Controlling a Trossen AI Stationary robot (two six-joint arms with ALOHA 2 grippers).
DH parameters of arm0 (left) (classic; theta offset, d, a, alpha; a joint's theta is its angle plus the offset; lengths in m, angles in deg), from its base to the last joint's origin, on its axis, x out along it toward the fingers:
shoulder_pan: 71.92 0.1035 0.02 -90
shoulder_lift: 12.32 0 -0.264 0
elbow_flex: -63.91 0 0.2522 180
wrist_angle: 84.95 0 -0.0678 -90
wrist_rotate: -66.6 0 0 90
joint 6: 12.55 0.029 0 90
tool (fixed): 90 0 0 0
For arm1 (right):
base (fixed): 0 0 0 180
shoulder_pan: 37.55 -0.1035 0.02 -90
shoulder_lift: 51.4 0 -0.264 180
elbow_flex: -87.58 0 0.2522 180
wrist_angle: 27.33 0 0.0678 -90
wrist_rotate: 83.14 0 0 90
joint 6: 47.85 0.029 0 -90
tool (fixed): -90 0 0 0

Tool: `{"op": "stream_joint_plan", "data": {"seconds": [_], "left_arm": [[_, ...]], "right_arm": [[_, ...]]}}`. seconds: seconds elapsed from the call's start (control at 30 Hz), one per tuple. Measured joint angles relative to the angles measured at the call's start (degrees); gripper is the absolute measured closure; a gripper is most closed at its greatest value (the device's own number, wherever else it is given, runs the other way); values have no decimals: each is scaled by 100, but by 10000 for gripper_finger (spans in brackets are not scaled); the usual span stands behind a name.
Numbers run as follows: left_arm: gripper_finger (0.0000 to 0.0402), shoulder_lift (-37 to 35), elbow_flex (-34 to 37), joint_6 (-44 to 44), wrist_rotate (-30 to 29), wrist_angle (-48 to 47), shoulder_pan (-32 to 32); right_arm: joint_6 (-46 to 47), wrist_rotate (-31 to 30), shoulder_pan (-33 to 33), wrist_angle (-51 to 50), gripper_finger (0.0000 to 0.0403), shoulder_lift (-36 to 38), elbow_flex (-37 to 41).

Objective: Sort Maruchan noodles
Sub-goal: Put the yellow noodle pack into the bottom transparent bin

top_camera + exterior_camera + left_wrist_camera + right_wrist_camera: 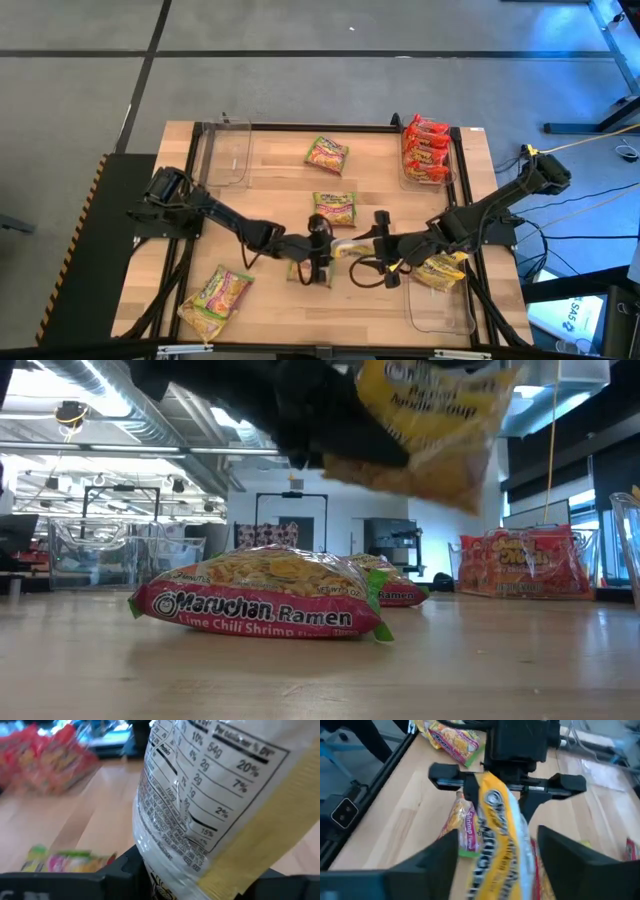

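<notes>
A yellow Maruchan noodle packet [345, 247] hangs above the table's near middle, between my two grippers. My left gripper [322, 248] comes from the table's left and is shut on one end of the packet. My right gripper [497, 840] faces it from the right and stands open. Its fingers are on either side of the packet's other end, with a gap showing at each side. The packet's printed back [210, 795] fills the left wrist view. Below the packet, a green-pink packet [260, 600] lies flat on the wood. My left gripper pinches the yellow packet's end [490, 787] between its two fingers [469, 784]. The fingers come from the table's left, nearly level and slanting a little down. The packet is lifted clear of the table and reaches on toward my right gripper.
Red-orange packets [425, 150] fill a clear bin at the far right. Another yellow packet [440, 270] lies in a clear bin [440, 310] at the near right. A clear bin [225, 150] stands far left. Green-pink packets lie at the far middle [327, 153], the centre [335, 207] and the near left [215, 295].
</notes>
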Motion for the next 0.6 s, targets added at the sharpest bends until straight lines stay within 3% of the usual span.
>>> {"op": "stream_joint_plan", "data": {"seconds": [0.17, 0.27, 0.37, 0.6], "left_arm": [[256, 0, 0, -508, -247, -392, 100], [256, 0, -2, -551, -264, -358, 143], [256, 0, -2, -561, -261, -405, 167], [256, 0, -2, -535, -240, -407, 171]], "right_arm": [[210, -215, 2, -305, 84, -153, -7], [208, -776, 113, -343, 61, -425, -2], [278, -961, 362, -352, 55, -608, -2], [427, -79, 720, -347, 75, -909, 0]]}}
